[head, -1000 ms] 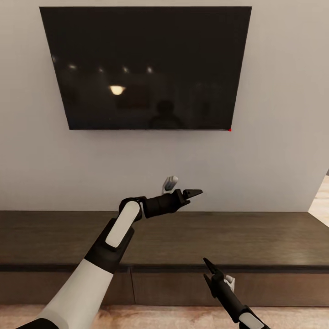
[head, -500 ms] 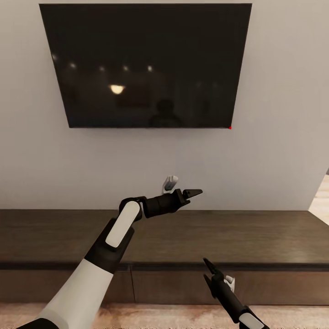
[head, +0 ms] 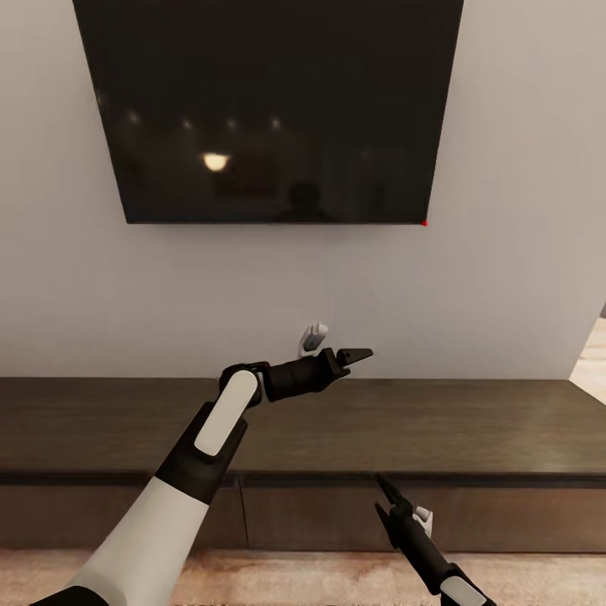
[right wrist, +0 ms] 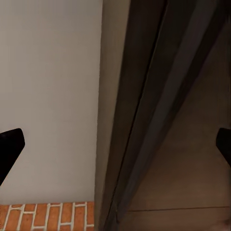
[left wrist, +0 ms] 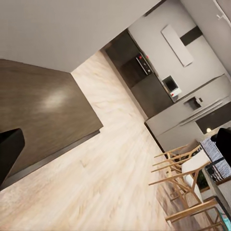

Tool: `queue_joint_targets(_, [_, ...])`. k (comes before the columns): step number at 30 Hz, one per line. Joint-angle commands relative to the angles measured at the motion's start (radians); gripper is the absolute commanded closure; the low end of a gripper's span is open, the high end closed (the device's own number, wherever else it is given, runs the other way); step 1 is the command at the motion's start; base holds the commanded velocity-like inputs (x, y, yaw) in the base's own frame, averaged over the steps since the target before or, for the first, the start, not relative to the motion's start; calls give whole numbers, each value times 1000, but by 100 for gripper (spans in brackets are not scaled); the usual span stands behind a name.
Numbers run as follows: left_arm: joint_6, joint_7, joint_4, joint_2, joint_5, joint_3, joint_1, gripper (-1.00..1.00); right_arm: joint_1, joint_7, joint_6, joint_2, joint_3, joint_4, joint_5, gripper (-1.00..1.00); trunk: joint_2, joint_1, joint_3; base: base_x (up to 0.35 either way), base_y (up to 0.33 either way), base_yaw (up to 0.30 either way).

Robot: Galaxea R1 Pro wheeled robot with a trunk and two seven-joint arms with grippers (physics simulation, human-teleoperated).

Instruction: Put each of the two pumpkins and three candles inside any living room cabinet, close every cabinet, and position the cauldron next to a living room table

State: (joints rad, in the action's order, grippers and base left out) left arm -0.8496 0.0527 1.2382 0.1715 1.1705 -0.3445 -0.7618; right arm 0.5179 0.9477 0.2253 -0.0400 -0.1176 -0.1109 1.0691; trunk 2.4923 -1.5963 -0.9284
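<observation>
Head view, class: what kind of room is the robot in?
Probably a living room: a large dark television hangs on a pale wall above a long low dark-brown cabinet with closed drawer fronts.

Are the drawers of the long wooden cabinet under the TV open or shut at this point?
Shut. In the head view the cabinet drawer fronts sit flush in one line under its top, with none pulled out and no pale inside showing.

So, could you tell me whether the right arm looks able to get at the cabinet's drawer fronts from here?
Probably yes: the right gripper hangs open just in front of the cabinet, level with its closed drawer fronts, and nothing stands between them.
</observation>
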Motion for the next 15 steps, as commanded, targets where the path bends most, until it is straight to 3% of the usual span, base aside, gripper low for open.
queue_joint_targets(1, [-3,6,0,0,-5,1,-1,-100,1,6,10,0,-8,0,-1,-100,8,-4,-4,0,0,0])
queue_joint_targets(15, [-3,6,0,0,-5,1,-1,-100,1,32,9,0,-8,0,-1,-100,11,-10,-58,0,0,0])
